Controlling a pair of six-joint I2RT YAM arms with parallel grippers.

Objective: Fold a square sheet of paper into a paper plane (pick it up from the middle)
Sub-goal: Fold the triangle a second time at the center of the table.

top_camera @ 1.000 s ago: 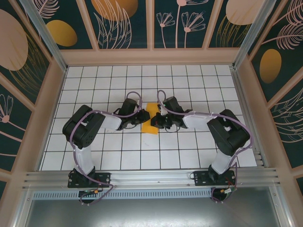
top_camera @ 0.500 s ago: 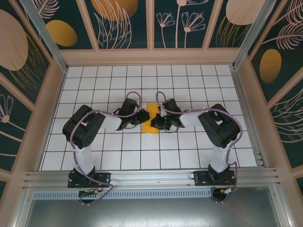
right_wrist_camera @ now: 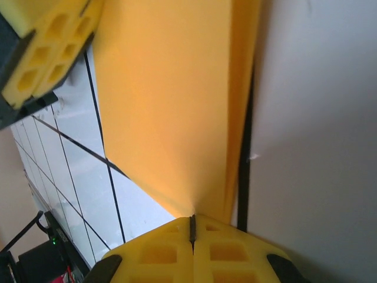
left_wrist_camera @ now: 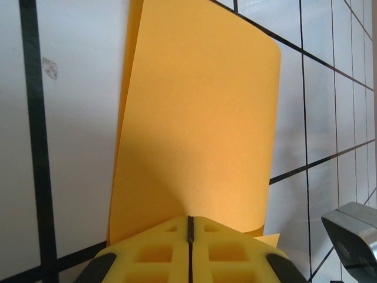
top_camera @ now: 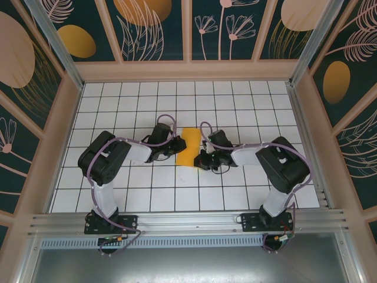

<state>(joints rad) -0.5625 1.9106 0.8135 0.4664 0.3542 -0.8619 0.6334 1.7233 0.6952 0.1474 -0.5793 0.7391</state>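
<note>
Two arms reached in toward the middle of the white tiled table (top_camera: 118,100) in the view from above. Between them was the orange-yellow paper (top_camera: 189,146), folded over into a tall, narrow shape. The left gripper (top_camera: 176,148) sat at the paper's left edge. The right gripper (top_camera: 201,160) sat at its lower right edge. From up there the jaws were too small to make out.

From the left wrist, the left gripper (left_wrist_camera: 189,227) was pinched tight. Its two yellow fingers (left_wrist_camera: 147,250) pressed together with just a thin line between them. The paper (left_wrist_camera: 200,118) came straight out of that line, so the gripper had hold of it. The paper had two layers. The top one curved away over the table (left_wrist_camera: 76,118), and a strip of the lower one showed along its left side.

From the right wrist, the right gripper (right_wrist_camera: 192,227) was pinched tight too, and the paper (right_wrist_camera: 171,106) came out from between its fingers (right_wrist_camera: 230,250). A second layer peeked out on the paper's right side, next to a black line on the table (right_wrist_camera: 318,118). The left gripper's yellow fingers (right_wrist_camera: 47,41) were at the top left corner, at the paper's far edge.
</note>
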